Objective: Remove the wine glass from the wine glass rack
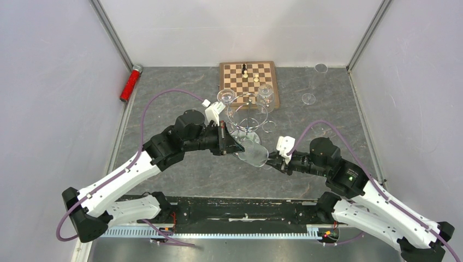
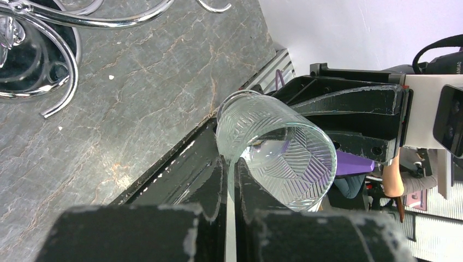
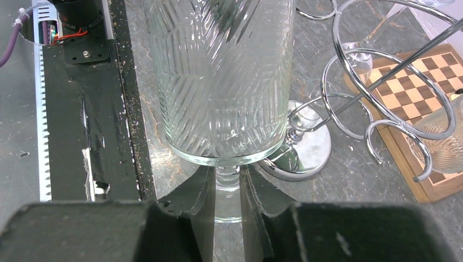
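- Position: the wine glass [image 1: 254, 153] hangs tilted in the air just in front of the wine glass rack [image 3: 311, 153], clear of its loops.
- Right gripper [image 3: 226, 183]: pinching the stem directly under the bowl.
- Left gripper [image 2: 230, 169]: pressed together on the thin rim wall.
- Procedure: I would free one grip before travelling, since two clamps can twist brittle glass. Carry by the stem, away from the wire arms.
- Materials: clear bowl with pressed leaf-like ribbing; mirror-chrome curled wire, hard and slippery.
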You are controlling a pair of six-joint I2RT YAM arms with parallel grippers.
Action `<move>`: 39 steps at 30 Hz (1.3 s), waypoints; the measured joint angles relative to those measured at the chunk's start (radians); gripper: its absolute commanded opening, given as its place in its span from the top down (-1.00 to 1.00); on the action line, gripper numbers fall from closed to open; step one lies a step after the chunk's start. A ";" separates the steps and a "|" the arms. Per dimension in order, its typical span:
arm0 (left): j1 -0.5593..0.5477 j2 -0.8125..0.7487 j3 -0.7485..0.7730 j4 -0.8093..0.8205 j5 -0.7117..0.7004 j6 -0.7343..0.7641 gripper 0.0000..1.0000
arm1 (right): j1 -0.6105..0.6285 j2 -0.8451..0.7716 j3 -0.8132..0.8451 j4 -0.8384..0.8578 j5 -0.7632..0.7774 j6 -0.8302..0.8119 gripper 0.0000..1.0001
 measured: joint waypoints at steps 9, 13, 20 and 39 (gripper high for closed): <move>0.000 -0.011 0.000 -0.039 -0.003 0.007 0.95 | 0.000 0.006 0.006 0.009 -0.016 0.013 0.32; 0.000 -0.034 0.000 -0.067 -0.003 0.009 0.95 | 0.005 0.000 0.016 0.018 -0.020 0.021 0.22; -0.003 -0.083 -0.017 -0.157 -0.011 0.026 0.95 | 0.004 -0.030 0.077 0.024 0.032 0.024 0.05; 0.031 -0.067 -0.014 -0.479 -0.227 0.125 0.95 | 0.004 0.055 0.211 -0.079 0.358 0.175 -0.18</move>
